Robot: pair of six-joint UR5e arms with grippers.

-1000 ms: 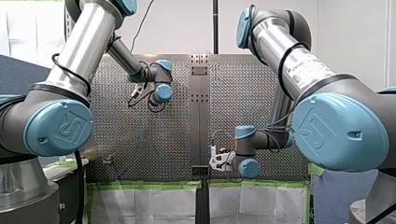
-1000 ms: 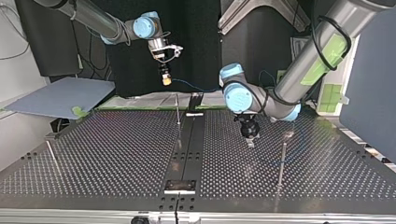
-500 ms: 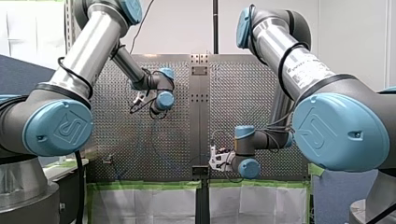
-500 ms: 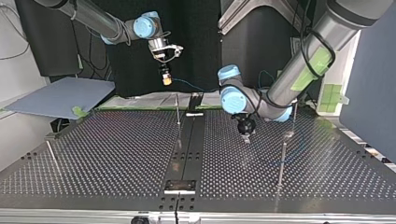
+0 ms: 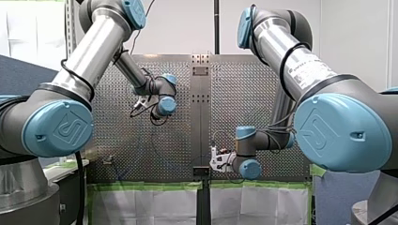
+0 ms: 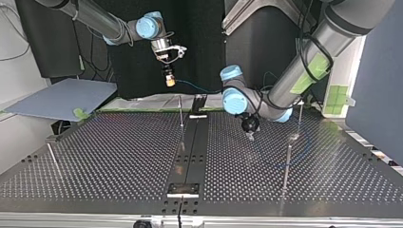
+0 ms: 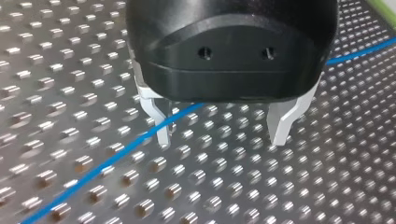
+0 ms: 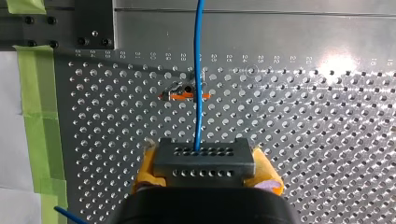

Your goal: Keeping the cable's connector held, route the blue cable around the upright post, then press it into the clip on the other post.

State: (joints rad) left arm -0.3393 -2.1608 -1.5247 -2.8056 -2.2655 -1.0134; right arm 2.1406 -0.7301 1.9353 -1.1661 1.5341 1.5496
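My right gripper (image 8: 204, 162) has its yellow pads (image 8: 145, 164) shut on the grey connector block (image 8: 203, 150), held in the air at the top view's far left-centre (image 6: 167, 80). The blue cable (image 8: 199, 65) runs ahead from the connector, past a post topped with an orange clip (image 8: 186, 96). My left gripper (image 7: 222, 139) stands open just above the perforated table (image 7: 70, 56). The blue cable (image 7: 116, 156) runs above the table in front of one metal finger (image 7: 161, 125), not gripped. In the top view my left gripper (image 6: 250, 135) is right of centre, near a loop of blue cable (image 6: 304, 148).
Thin upright posts stand on the table in the top view: one near the middle (image 6: 181, 111), two at the right (image 6: 287, 164) (image 6: 300, 118), one at the left edge (image 6: 52, 159). A dark centre rail (image 6: 190, 152) divides the table. A grey board (image 6: 62, 97) lies beyond the left side.
My left gripper has moved a little toward the far side and the middle of the table, staying open. My right arm has kept still with the connector.
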